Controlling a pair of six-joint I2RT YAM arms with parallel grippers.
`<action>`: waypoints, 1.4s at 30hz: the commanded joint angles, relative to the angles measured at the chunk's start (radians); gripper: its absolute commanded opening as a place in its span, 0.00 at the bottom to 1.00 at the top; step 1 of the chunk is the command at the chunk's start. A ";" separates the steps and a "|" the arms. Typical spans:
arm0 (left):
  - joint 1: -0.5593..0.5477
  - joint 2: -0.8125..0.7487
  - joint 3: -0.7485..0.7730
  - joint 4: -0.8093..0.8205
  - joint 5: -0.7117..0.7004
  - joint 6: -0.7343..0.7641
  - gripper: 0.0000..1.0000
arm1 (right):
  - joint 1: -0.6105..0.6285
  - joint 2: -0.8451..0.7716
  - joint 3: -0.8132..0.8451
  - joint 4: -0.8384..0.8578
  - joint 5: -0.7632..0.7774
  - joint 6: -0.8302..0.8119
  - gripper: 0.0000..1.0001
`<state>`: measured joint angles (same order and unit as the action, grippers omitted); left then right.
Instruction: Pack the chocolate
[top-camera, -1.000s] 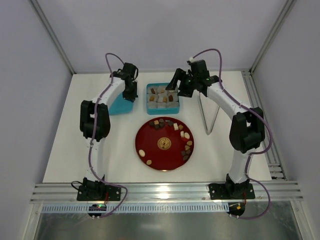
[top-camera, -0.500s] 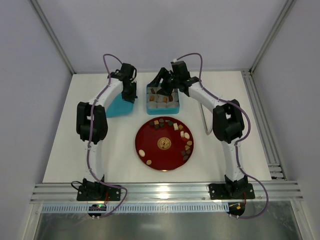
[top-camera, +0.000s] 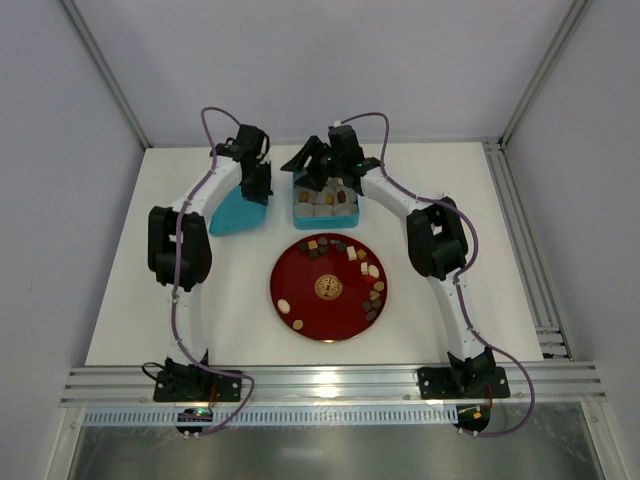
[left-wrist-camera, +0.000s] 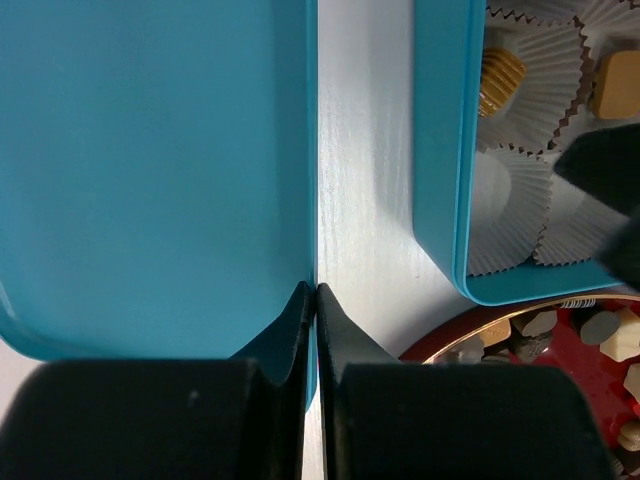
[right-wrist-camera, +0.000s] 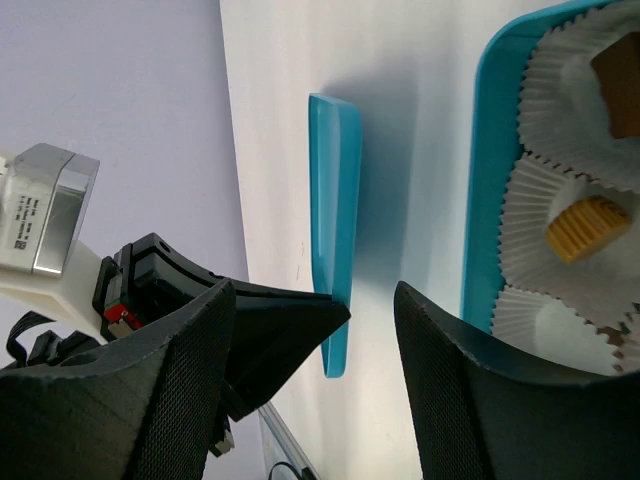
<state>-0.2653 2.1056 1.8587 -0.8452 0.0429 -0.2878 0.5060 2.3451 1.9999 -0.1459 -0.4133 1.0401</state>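
Lid-handling step, likely: left gripper (left-wrist-camera: 316, 300) pinched rim of flat teal plastic lid (left-wrist-camera: 150, 170); right gripper (top-camera: 310, 165) half-wide, empty, near desk (top-camera: 480, 300) far edge; next called for jaws astride lid

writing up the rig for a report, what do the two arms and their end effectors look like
The left arm and right arm both have white links and bulky black joints. A thin purple cable loops along each. The left end effector has smooth black fingers tapering to thin tips; the right end effector has broad black ones with a fine dotted texture.
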 joint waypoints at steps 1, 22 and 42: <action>0.005 -0.068 -0.006 0.024 0.034 -0.004 0.00 | 0.032 0.028 0.068 0.046 0.001 0.032 0.65; 0.006 -0.134 -0.073 0.037 0.064 -0.014 0.00 | 0.092 0.164 0.209 0.017 0.065 0.054 0.62; -0.008 -0.144 -0.087 0.043 0.094 -0.022 0.00 | 0.124 0.221 0.261 0.028 0.093 0.072 0.50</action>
<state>-0.2668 2.0106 1.7744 -0.8291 0.1112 -0.3073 0.6209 2.5614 2.2101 -0.1532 -0.3378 1.1030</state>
